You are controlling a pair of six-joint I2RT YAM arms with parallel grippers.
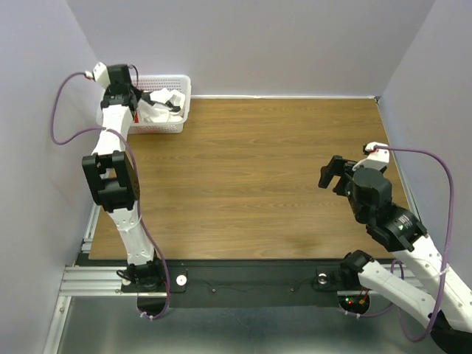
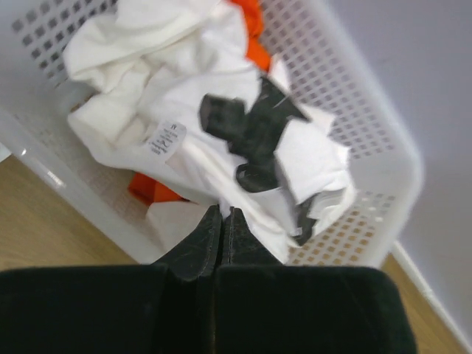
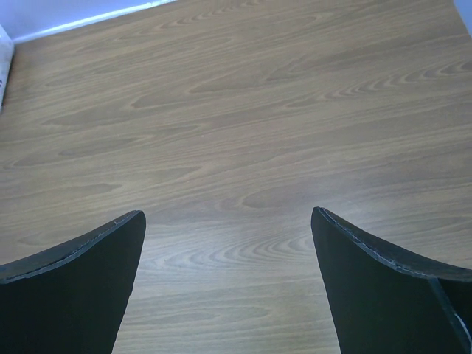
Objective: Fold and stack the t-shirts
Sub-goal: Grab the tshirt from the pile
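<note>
Fetching step. Left gripper [image 2: 223, 215], fingers closed, tips against the white t-shirt [image 2: 147, 74] heaped in the basket [image 2: 369, 110]; whether they have caught cloth is unclear. Right gripper [image 3: 227, 214] gapes over the table [image 3: 236, 110]. Next, likely: lift the shirt out.

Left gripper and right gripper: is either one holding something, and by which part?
The left gripper is shut with its tips against the white t-shirt in the basket; whether cloth is pinched cannot be told. The right gripper is open, holding nothing.
</note>
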